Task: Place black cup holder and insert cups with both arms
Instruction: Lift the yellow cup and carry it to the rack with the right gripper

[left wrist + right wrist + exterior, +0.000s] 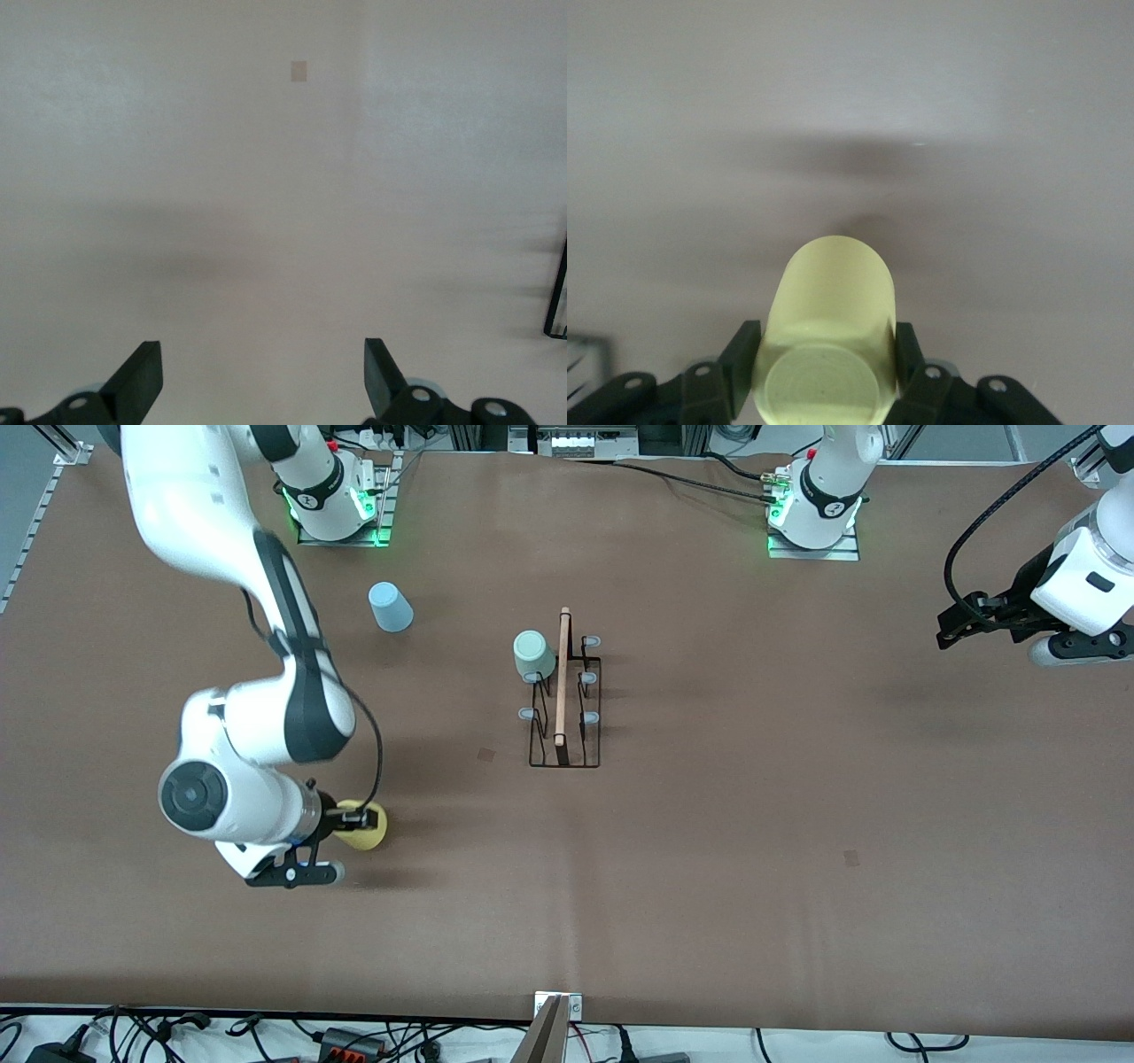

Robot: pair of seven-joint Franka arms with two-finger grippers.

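A: Start with the big pieces. Where are the arms?

B: The right arm [221, 593] reaches from its base down toward the camera end of the table [797, 824]. The left arm [1085, 576] waits at its own end of the table, doing nothing.

A: And the rack?

B: The black cup holder [565, 700] stands mid-table, already placed, its wooden rod pointing toward the camera. The mint cup [534, 655] sits upside down on a prong at the end farthest from the camera, on the right arm's side of the rod.

A: The loose cups?

B: The blue cup [390, 607] stands upside down on the table near the right arm's base, farther from the camera than the rack. The yellow cup [829, 341] is in the right gripper [829, 354], both fingers pressed to its sides near the closed bottom, well toward the right arm's end from the rack.

A: The left gripper [261, 376]?

B: Spread wide, holding nothing, bare table under it.

A: What could go wrong?

B: I'd judge the tapered plastic the main hazard: clamped that near the narrow bottom, the cup might slide or tilt out during the carry. A tilted mouth could then miss the short prong, and a push against the light wire rack could shove it or knock the mint cup off.
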